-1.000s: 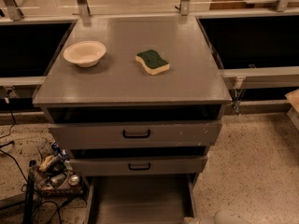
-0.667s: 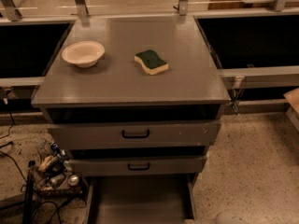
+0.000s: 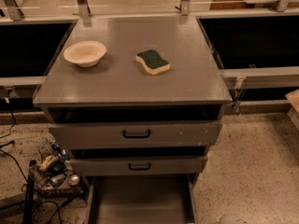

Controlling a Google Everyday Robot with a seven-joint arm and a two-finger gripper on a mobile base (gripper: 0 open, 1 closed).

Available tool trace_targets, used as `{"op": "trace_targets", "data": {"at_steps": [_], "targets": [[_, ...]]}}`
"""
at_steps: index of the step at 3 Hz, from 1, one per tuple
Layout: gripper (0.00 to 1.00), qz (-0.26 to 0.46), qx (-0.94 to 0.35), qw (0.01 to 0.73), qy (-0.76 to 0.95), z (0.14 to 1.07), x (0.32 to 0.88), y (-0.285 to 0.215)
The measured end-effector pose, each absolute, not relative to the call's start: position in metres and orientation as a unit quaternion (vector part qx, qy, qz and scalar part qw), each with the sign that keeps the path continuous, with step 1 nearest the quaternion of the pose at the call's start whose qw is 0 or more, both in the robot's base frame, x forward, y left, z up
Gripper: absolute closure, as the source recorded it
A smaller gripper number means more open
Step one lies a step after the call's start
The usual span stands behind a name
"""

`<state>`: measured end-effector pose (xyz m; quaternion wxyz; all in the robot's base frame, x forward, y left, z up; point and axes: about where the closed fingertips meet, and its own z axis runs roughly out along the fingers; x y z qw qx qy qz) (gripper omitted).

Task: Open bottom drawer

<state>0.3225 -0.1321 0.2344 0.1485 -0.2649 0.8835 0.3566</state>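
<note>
The bottom drawer (image 3: 140, 202) of the grey cabinet stands pulled far out toward the camera. Its plain grey inside shows between its two side walls. Its front and handle are cut off by the lower edge of the view. Above it the mid-sized drawer (image 3: 138, 165) and the tallest drawer (image 3: 136, 134), each with a black handle, stand slightly out. My gripper is out of view. Only a pale rounded shape (image 3: 232, 219), perhaps part of my arm, shows at the bottom edge, right of the bottom drawer.
On the cabinet top (image 3: 187, 85) sit a cream bowl (image 3: 85, 53) and a green and yellow sponge (image 3: 153, 61). A heap of cables and small items (image 3: 52, 171) lies on the floor at the cabinet's left. Speckled floor (image 3: 252, 167) lies to the right.
The pale shape at the lower right has sunk almost out of the view. The drawers, bowl and sponge have not moved.
</note>
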Motion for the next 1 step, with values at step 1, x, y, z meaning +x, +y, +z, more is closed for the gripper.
{"op": "trace_targets", "data": {"at_steps": [1], "targets": [[0.00, 0.357, -0.265, 0.148, 0.884, 0.2344, 0.3225, -0.1321]]}}
